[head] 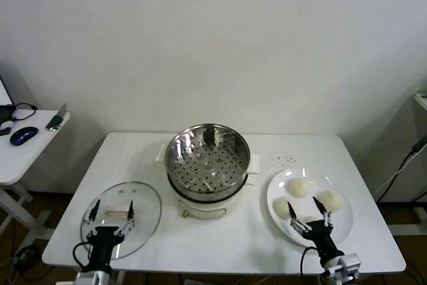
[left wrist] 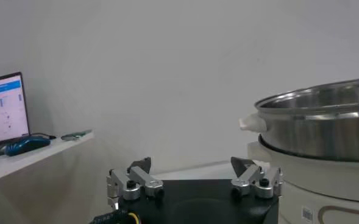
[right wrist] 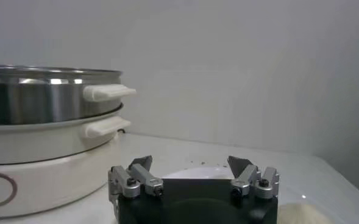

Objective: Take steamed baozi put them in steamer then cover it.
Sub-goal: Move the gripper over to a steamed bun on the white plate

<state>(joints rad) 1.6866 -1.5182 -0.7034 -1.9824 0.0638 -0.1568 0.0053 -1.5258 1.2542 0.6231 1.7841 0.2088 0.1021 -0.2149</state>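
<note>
The white tabletop [head: 220,235] carries everything, and the steamer [head: 207,162] stands at its middle, toward the back edge: a shiny steel basket with a perforated bottom, uncovered and with nothing in it, seated on a cream-white pot base. To the robot's right of the steamer, close beside it, lies a flat white plate [head: 277,191] holding the steamed baozi [head: 298,187], of which three can be made out plainly, a fourth being partly hidden behind the right claw. To the robot's left of the steamer and a little nearer the front edge, the cover [head: 143,213] lies flat on the tabletop, its cream handle up. The left claw [head: 111,210] hangs over the cover, its fingers spread apart and holding nothing. The right claw [head: 309,215] hangs over the plate's front part, on the side away from the steamer, fingers likewise spread apart and empty.
</note>
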